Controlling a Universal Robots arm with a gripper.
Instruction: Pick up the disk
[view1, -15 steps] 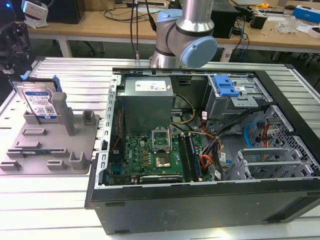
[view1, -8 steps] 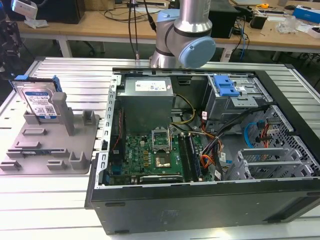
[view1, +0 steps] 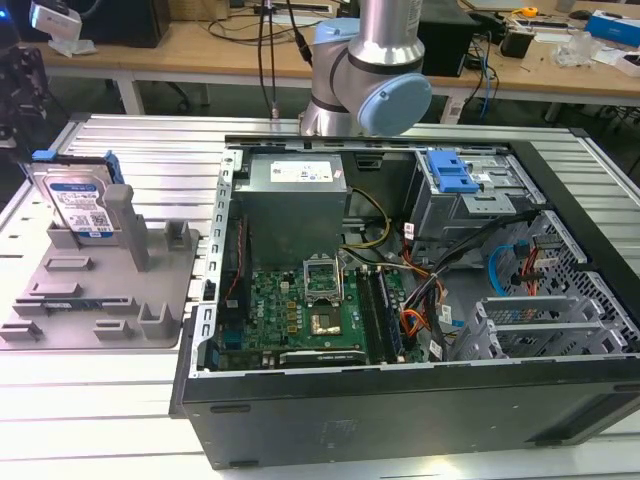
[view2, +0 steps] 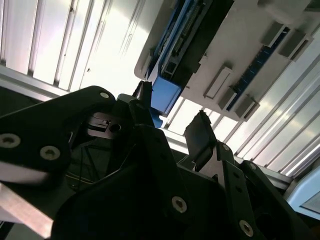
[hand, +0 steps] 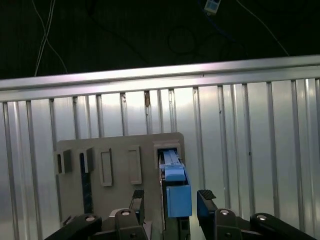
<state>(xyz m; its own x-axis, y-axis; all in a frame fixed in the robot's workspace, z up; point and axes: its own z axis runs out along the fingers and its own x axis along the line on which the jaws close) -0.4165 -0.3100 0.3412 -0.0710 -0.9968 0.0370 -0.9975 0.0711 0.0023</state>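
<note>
Early stage, nothing lifted yet. The disk (view1: 82, 205) stands on edge in the grey fixture plate (view1: 100, 300), at the exterior view's left, on the slatted metal table (view1: 130, 420) beside the open computer case (view1: 400, 400). Its label faces the camera and the blue rails sit along its edges. It looks seated in its slot, upright, not raised. The arm (view1: 375, 60) shows only at the top-left edge of the exterior view, close to the disk there. In the first wrist view the gripper (hand: 172, 194) looks down on the plate (hand: 120, 150), and the disk (hand: 177, 195) appears edge-on, its blue rail end lined up in the gap between the two fingers (hand: 206, 196). In the second wrist view the gripper (view2: 172, 102) and the disk (view2: 165, 95) show the same line-up. The jaws are spread apart, wider than the disk's edge, and clamp nothing; no contact with the rail is visible. How high the gripper hangs above the disk cannot be told. Judgement: alignment over the disk looks done; descent, closing on it and the lift are all left.
</note>
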